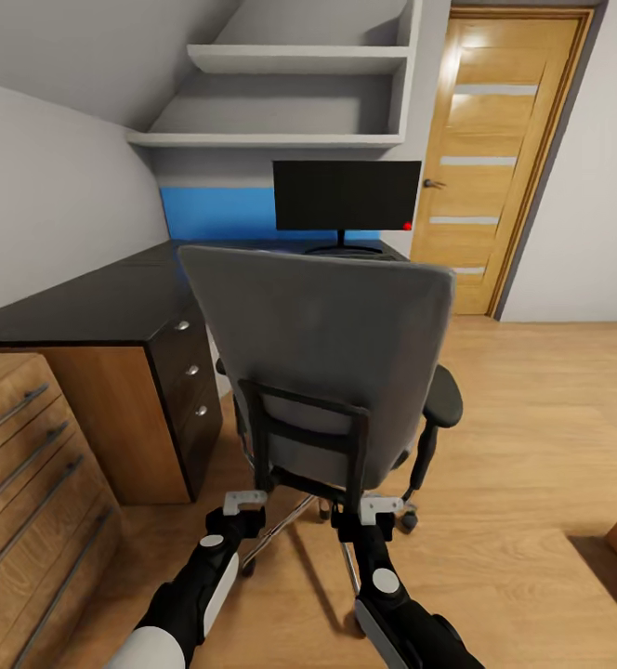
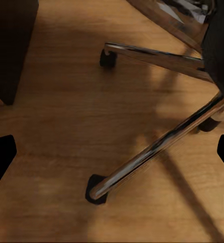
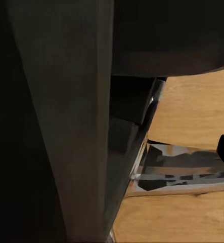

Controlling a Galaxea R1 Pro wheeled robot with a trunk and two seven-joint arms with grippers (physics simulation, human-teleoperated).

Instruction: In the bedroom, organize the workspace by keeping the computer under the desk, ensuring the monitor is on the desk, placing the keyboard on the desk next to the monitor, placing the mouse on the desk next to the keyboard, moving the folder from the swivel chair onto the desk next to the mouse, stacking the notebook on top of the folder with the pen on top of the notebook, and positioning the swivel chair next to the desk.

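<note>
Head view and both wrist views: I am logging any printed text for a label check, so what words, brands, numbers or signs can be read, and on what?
None: no readable text in any view.
The wide flat black monitor carries only a red dot at a lower corner, no lettering.
The grey upholstered swivel chair, glossy black desk and panelled wooden door are unmarked.

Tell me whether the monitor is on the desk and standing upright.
Yes, upright on the desk. The monitor stands on its thin stem, with its round base on the black top behind the swivel chair; its screen is dark.
</note>
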